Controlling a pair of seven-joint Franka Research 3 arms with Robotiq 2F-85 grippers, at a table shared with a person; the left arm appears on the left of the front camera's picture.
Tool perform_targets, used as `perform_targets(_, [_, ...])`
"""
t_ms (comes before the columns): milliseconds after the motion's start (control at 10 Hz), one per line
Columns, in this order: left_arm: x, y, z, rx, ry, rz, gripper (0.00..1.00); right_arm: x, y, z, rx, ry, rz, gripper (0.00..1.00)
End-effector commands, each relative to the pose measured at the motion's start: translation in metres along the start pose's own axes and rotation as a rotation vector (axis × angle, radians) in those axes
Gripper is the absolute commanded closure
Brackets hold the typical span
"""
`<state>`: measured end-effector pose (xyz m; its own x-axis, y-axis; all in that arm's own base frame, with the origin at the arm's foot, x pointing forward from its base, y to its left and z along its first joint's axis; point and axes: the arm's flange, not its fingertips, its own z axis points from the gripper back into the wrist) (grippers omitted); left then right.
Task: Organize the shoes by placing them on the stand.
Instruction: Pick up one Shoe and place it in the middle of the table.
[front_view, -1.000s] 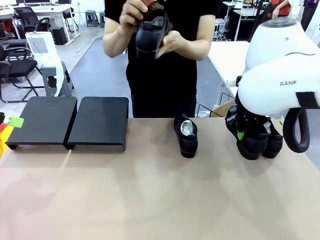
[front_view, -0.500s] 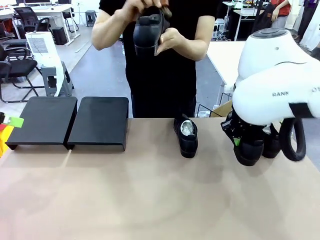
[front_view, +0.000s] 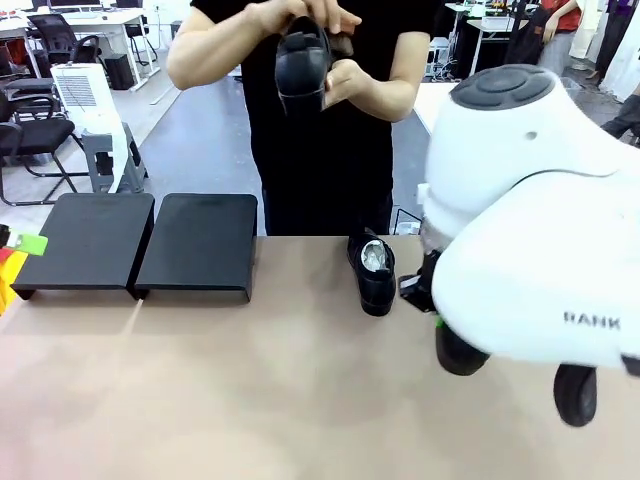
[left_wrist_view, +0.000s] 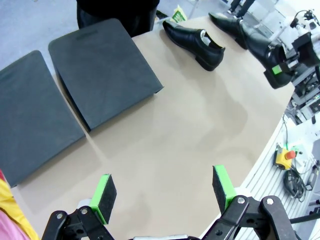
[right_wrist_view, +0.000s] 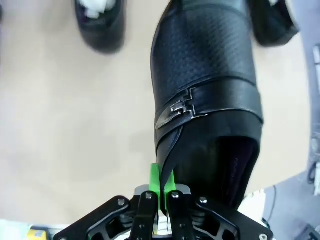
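Observation:
My right gripper is shut on the heel-side rim of a black buckled shoe, which hangs above the table. From the front, the white right arm hides most of that shoe. A glossy black shoe stuffed with white paper lies on the table near the far edge. The person holds another black shoe in both hands at chest height. The stand, two low black platforms, sits bare at the far left. My left gripper hovers open above the table with nothing between its green pads.
One more black shoe lies near the table's far corner, past the right arm. The person stands at the far edge behind the middle. Bare tan tabletop spreads across the near half, in front of the stand.
My right arm has swung left and toward the camera, carrying its shoe along above the table. The person has kept turning the shoe in their hands. The left gripper stays open.

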<state>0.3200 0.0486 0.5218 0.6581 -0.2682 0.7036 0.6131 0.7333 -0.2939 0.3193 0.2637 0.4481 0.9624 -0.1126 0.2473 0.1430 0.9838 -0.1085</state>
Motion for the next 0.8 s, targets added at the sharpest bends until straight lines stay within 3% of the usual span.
perform_targets(0, [0.001, 0.001, 0.0, -0.012, -0.01, -0.013, 0.0, 0.005, 0.02, -0.014, 0.045, 0.048, 0.047, 1.0])
perform_targets(200, [0.001, 0.001, 0.0, -0.012, -0.01, -0.013, 0.0, -0.008, 0.043, -0.02, 0.097, 0.12, 0.106, 1.0])
perform_targets(700, [0.001, 0.001, 0.0, -0.012, -0.01, -0.013, 0.0, -0.054, 0.09, -0.008, 0.148, 0.156, 0.301, 1.0])
